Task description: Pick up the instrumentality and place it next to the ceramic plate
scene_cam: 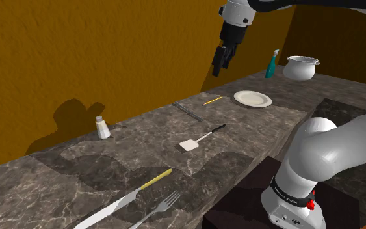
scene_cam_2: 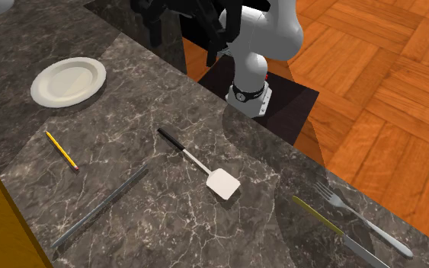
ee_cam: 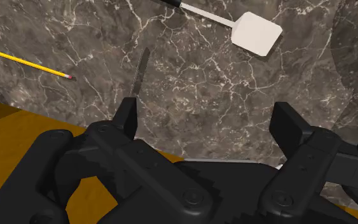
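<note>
One spatula [scene_cam: 203, 136] is what I take the task to mean; my jaws are apart, empty and high over the bench [scene_cam: 253, 140].

In the shoulder view the jaws hang at upper centre and the spatula lies flat mid-frame, below and a little left of them. Its long axis runs from the white blade at lower left to the black handle at upper right, roughly toward the plate [scene_cam: 252, 98] at centre right. I judge the descent should line the jaws across that handle. A grey strip [scene_cam: 188, 110] and a yellow pencil [scene_cam: 212, 100] lie near the wall between spatula and plate, low enough to carry over. The knife [scene_cam: 126, 198], fork [scene_cam: 158, 208] and shaker [scene_cam: 102, 127] sit well apart, toward the left of the frame.
</note>
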